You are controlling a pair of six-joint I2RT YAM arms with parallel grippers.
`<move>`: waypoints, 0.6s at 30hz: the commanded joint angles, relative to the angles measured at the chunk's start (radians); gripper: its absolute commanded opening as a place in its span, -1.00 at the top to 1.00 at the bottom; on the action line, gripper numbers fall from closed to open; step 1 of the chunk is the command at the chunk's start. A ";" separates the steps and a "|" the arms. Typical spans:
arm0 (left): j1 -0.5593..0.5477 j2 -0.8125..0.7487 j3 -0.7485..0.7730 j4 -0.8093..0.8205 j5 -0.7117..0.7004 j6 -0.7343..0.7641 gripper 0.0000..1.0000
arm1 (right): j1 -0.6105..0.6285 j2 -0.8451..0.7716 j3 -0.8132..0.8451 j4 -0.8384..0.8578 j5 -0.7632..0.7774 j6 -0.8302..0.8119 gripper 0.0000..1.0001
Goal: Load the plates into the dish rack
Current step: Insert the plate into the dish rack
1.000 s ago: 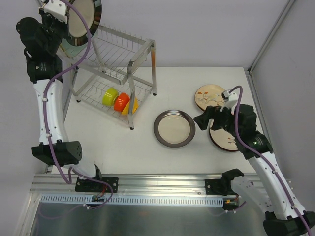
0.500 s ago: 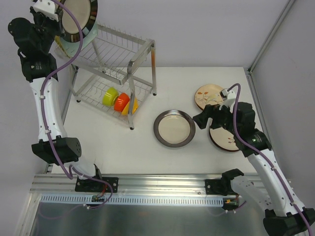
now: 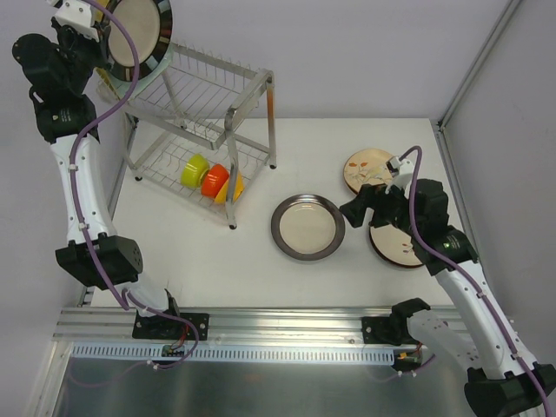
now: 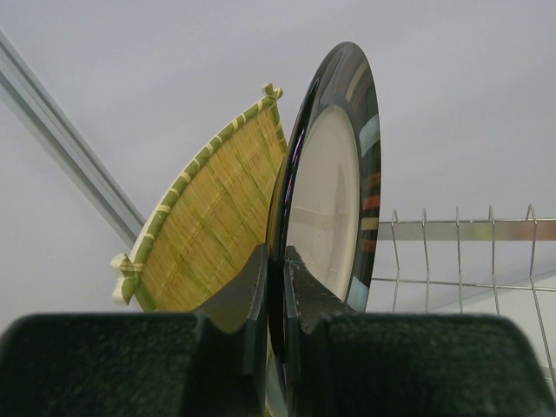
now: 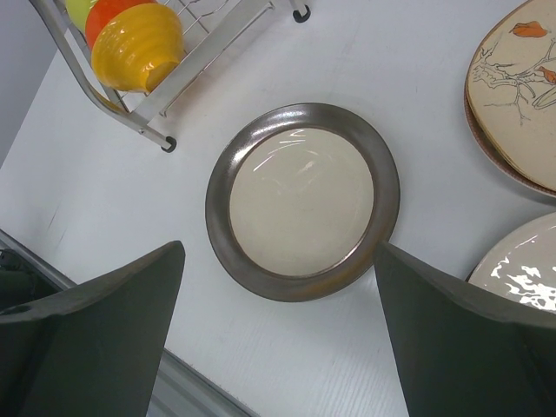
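Note:
My left gripper point(image 3: 108, 50) is shut on the left rim of a round dark-rimmed cream plate point(image 3: 139, 30) and holds it upright over the far left end of the dish rack point(image 3: 252, 87). In the left wrist view the fingers point(image 4: 252, 287) clamp that plate point(image 4: 334, 200), and a square yellow woven plate point(image 4: 208, 217) stands just behind it. My right gripper point(image 3: 356, 211) is open and empty, hovering beside a second dark-rimmed cream plate point(image 3: 307, 226) that lies flat on the table and shows below the gripper point(image 5: 278, 248) in the right wrist view point(image 5: 302, 200).
A cream floral plate point(image 3: 365, 169) and a white patterned plate point(image 3: 395, 248) lie on the table under my right arm. Green point(image 3: 195, 169), orange point(image 3: 214, 180) and yellow point(image 3: 230, 189) bowls sit in the rack's lower tier. A wall stands behind the rack.
My left gripper has carried the dark-rimmed plate slightly to the left, then nearly stopped. My right gripper has shifted only slightly.

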 commanded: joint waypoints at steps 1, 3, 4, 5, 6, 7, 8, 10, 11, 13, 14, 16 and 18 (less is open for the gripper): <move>0.008 -0.032 0.021 0.253 0.039 -0.035 1.00 | -0.003 0.003 0.033 0.046 -0.019 0.001 -0.89; 0.011 -0.031 0.016 0.252 0.045 -0.044 1.00 | -0.002 0.003 0.033 0.046 -0.019 0.001 -0.89; 0.013 -0.032 0.015 0.252 0.044 -0.045 1.00 | -0.003 0.004 0.033 0.046 -0.019 0.001 -0.89; 0.013 -0.031 0.012 0.252 0.044 -0.045 1.00 | -0.005 0.004 0.032 0.046 -0.019 0.001 -0.89; 0.013 -0.032 0.010 0.248 0.045 -0.044 1.00 | -0.003 0.003 0.033 0.046 -0.019 0.001 -0.89; 0.013 -0.031 0.009 0.245 0.044 -0.042 1.00 | -0.003 0.003 0.033 0.046 -0.019 0.001 -0.89; 0.016 -0.032 0.004 0.245 0.045 -0.042 1.00 | -0.005 0.001 0.032 0.048 -0.019 0.001 -0.89; 0.016 -0.034 0.002 0.242 0.047 -0.042 1.00 | -0.005 0.003 0.033 0.046 -0.021 0.002 -0.89; 0.016 -0.034 -0.001 0.242 0.047 -0.042 1.00 | -0.005 0.003 0.032 0.046 -0.019 0.001 -0.89; 0.016 -0.035 -0.008 0.242 0.044 -0.039 1.00 | -0.005 0.001 0.032 0.045 -0.019 0.001 -0.89; 0.016 -0.035 -0.013 0.242 0.038 -0.036 1.00 | -0.003 0.000 0.030 0.045 -0.019 0.001 -0.89; 0.016 -0.038 -0.021 0.244 0.032 -0.036 1.00 | -0.003 -0.005 0.029 0.045 -0.021 0.001 -0.89; 0.014 -0.040 -0.025 0.242 0.030 -0.038 1.00 | -0.005 -0.005 0.030 0.045 -0.019 0.001 -0.89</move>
